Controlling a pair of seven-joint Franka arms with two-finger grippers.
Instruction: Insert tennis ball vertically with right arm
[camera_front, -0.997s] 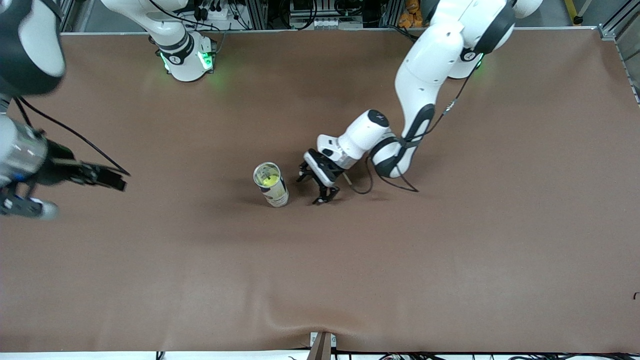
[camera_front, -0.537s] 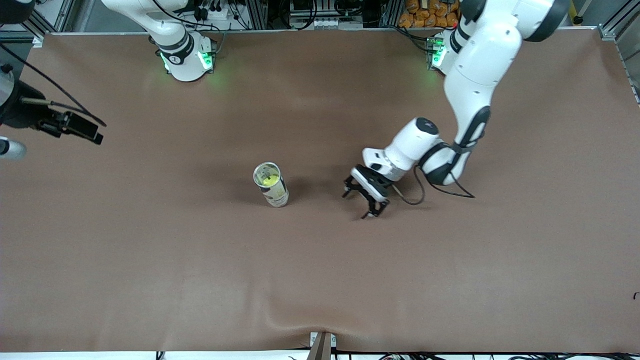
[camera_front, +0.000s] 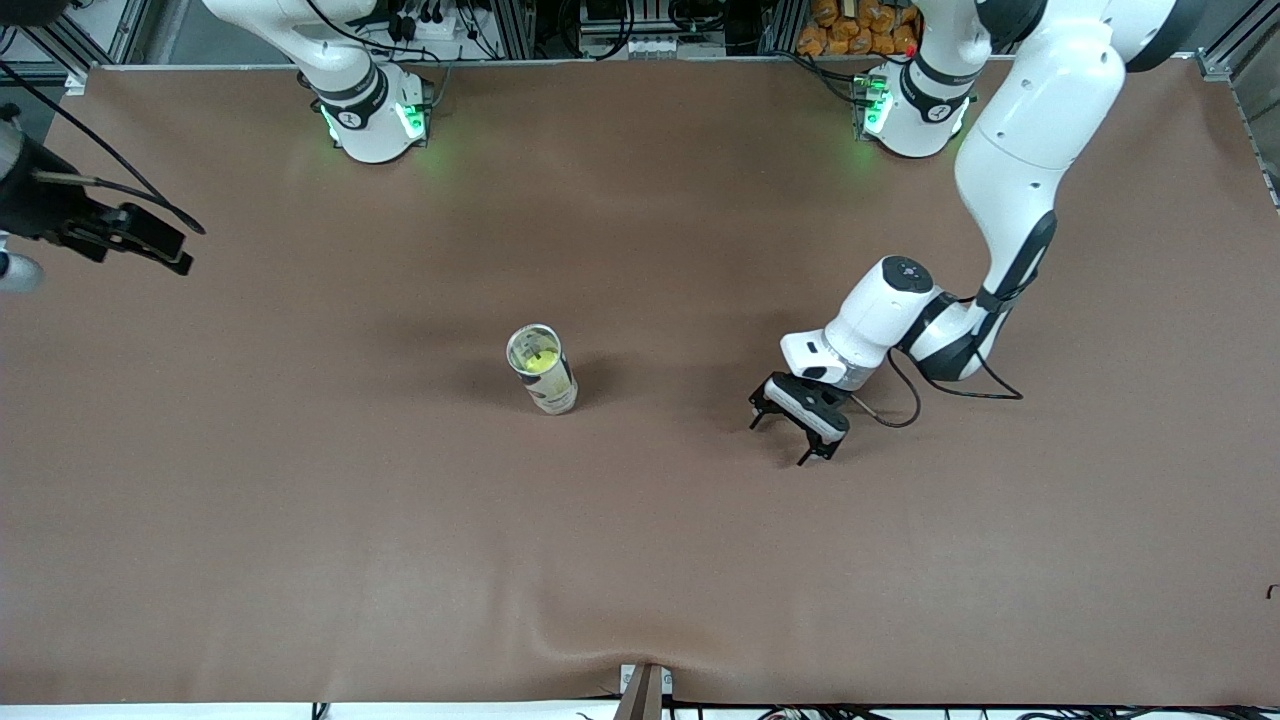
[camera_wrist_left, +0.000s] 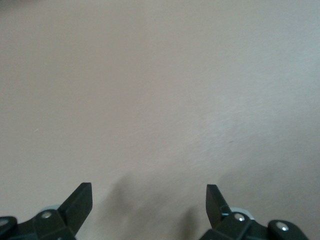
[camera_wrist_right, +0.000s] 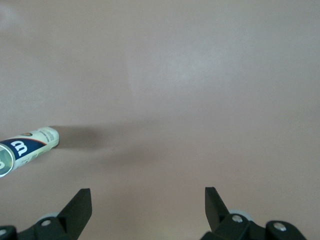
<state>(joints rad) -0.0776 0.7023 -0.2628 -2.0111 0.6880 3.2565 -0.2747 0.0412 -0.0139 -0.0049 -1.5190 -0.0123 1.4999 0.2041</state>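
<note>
A clear tennis-ball tube (camera_front: 543, 370) with a white and blue label stands upright in the middle of the brown table. A yellow tennis ball (camera_front: 539, 362) shows inside it through the open top. The tube also shows in the right wrist view (camera_wrist_right: 27, 147), off to one side of the fingers. My right gripper (camera_front: 160, 243) is open and empty, raised over the table's right-arm end, well away from the tube; its wrist view (camera_wrist_right: 147, 192) shows only bare table between its fingers. My left gripper (camera_front: 779, 440) is open and empty, low over the table beside the tube toward the left arm's end; its wrist view (camera_wrist_left: 149, 187) shows bare table.
The brown mat (camera_front: 640, 560) covers the whole table and has a small wrinkle at its edge nearest the front camera. The two arm bases (camera_front: 372, 115) (camera_front: 915, 110) stand along the table edge farthest from that camera.
My left gripper has drawn away from the tube toward the left arm's end, still open. My right gripper has pulled back toward the right arm's end. The tube has not moved.
</note>
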